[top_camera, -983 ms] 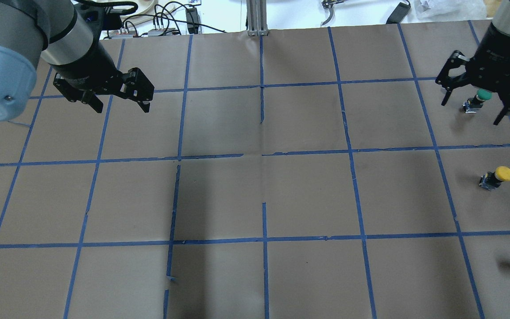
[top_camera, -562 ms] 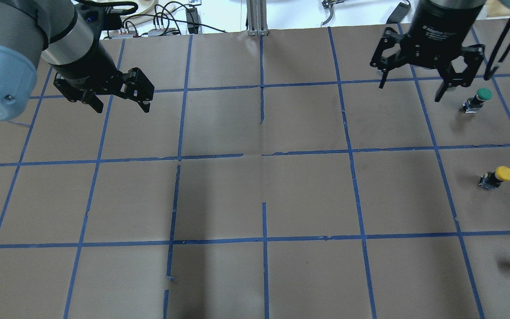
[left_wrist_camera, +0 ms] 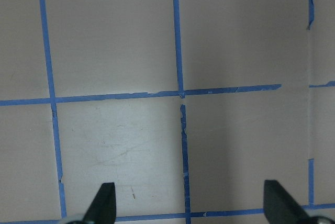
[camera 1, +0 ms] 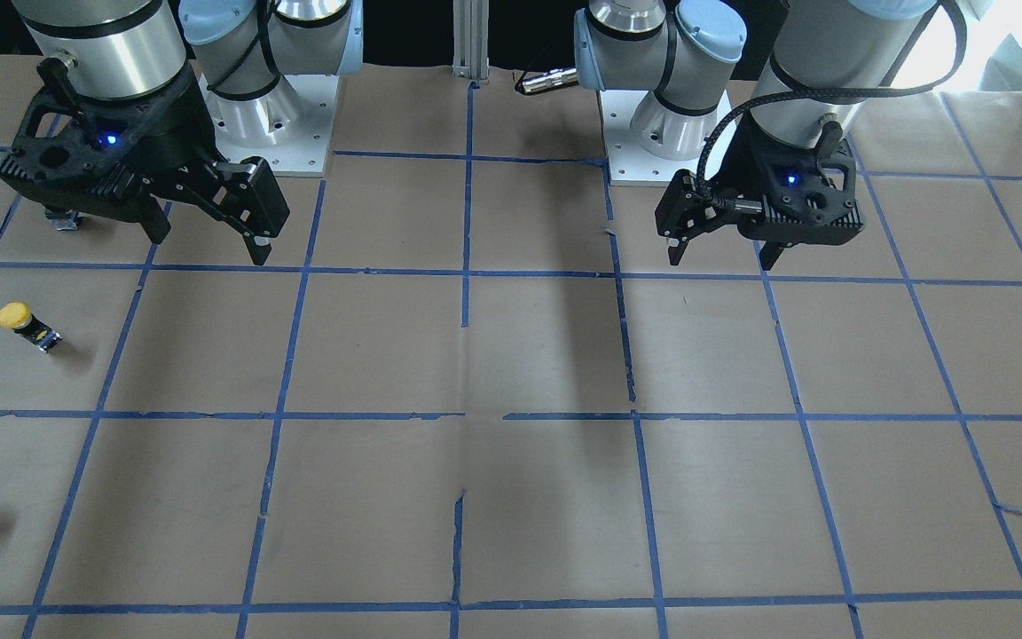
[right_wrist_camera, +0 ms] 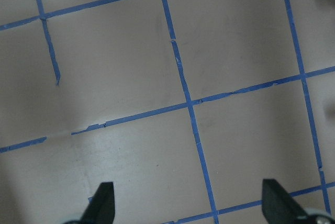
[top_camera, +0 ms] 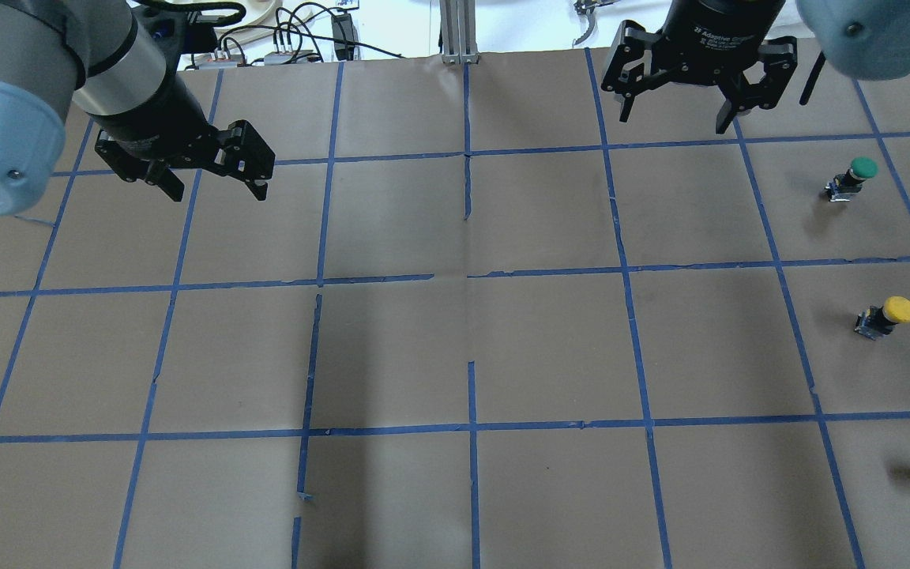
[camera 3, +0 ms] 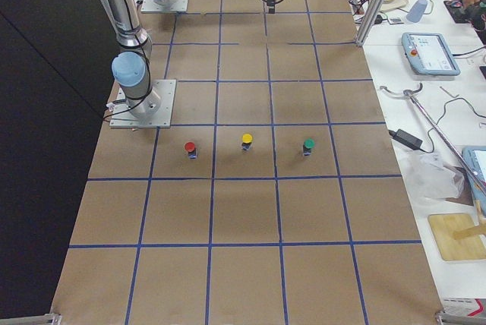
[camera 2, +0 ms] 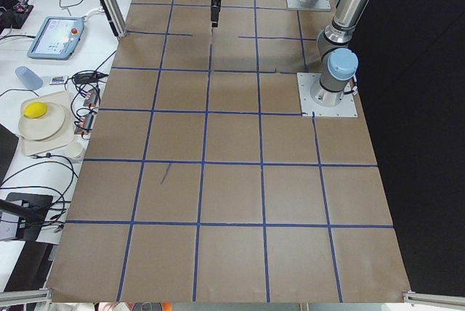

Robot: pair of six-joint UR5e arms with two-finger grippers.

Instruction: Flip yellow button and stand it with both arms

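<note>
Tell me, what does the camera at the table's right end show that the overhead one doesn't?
Only the right-end view: a red-capped button in a row with the others, an arm's base plate, and a tablet off to the side.
Only the overhead view: both grippers seen clearly, the left gripper and right gripper, each open and holding nothing.
Both: the yellow button, the green button and the blue-taped brown table.

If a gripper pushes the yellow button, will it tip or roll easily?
The button probably tips easily: its round cap looks wider than its body. On its side it may roll. It is far smaller than the right gripper, so likely light.
</note>
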